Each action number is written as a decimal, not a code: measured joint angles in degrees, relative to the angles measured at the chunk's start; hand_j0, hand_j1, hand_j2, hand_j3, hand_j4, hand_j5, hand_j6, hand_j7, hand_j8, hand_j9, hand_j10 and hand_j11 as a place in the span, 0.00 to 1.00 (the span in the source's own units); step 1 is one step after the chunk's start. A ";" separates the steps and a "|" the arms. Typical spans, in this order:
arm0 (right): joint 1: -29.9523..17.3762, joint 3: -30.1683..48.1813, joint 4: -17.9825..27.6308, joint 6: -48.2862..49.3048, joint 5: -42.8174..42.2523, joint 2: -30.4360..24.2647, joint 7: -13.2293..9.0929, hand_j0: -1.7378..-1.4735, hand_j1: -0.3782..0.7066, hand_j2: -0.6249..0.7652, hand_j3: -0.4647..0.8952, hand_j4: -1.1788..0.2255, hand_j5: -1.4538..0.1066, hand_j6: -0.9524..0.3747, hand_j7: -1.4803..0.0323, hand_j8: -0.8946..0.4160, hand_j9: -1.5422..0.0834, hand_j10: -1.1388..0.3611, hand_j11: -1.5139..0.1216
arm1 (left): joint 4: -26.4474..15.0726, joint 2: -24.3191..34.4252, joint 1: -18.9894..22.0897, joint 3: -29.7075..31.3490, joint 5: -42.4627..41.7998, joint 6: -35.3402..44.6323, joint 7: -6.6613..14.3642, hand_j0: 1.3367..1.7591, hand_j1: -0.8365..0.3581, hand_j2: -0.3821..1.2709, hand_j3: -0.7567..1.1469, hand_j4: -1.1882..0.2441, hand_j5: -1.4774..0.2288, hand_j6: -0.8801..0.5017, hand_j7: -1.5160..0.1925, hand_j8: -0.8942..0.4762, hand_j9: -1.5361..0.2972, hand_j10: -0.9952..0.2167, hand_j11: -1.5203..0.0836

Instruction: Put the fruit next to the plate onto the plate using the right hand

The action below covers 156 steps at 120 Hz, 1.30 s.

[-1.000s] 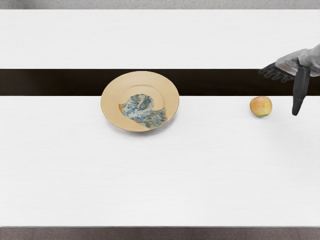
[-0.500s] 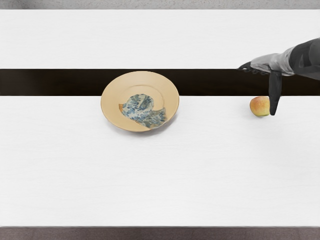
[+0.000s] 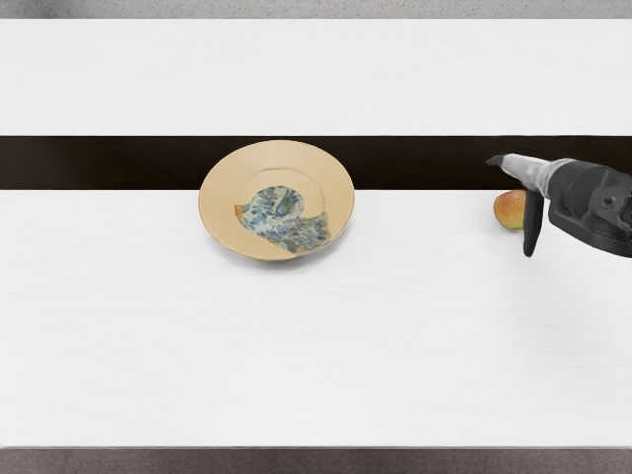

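Right hand point(image 3: 543, 186) straddles apple point(image 3: 507, 209), fingers point(image 3: 510, 164) spread, nothing held: judged pre-grasp. Plate point(image 3: 222, 190) well apart on desk point(image 3: 316, 346).

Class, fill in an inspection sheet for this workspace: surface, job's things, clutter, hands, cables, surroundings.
Surface: white table, dark band across it.
Job's things: apple on the table, well right of the plate; plate holds no fruit.
Clutter: nothing seen.
Hands: right hand open over the apple; contact unclear. Left hand not in view.
Cables: nothing seen.
Surroundings: grey strip beyond the table's far edge.
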 joint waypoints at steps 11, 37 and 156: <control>-0.74 -0.01 0.06 -1.99 -0.79 0.01 0.00 0.30 0.13 0.44 0.34 0.77 0.86 0.64 0.90 0.61 0.88 0.70 0.85 | 0.00 0.00 0.00 0.00 0.00 -0.01 0.00 0.76 0.99 0.23 0.40 0.83 0.87 0.64 0.89 0.65 0.84 0.82 0.95; -2.48 -0.70 -0.89 -7.72 -5.88 1.43 0.00 0.30 0.20 0.43 0.34 0.72 0.80 0.59 0.84 0.55 0.82 0.65 0.80 | 0.00 0.00 0.00 0.00 0.00 0.00 -0.01 0.76 0.99 0.23 0.40 0.83 0.87 0.64 0.89 0.65 0.84 0.82 0.95; -5.94 -1.96 -6.82 -10.21 -7.32 5.23 0.02 0.33 0.50 0.43 0.34 0.46 0.50 0.40 0.53 0.43 0.53 0.48 0.51 | 0.00 0.00 0.00 -0.01 0.00 -0.01 0.00 0.76 0.99 0.23 0.40 0.83 0.87 0.64 0.89 0.65 0.84 0.82 0.95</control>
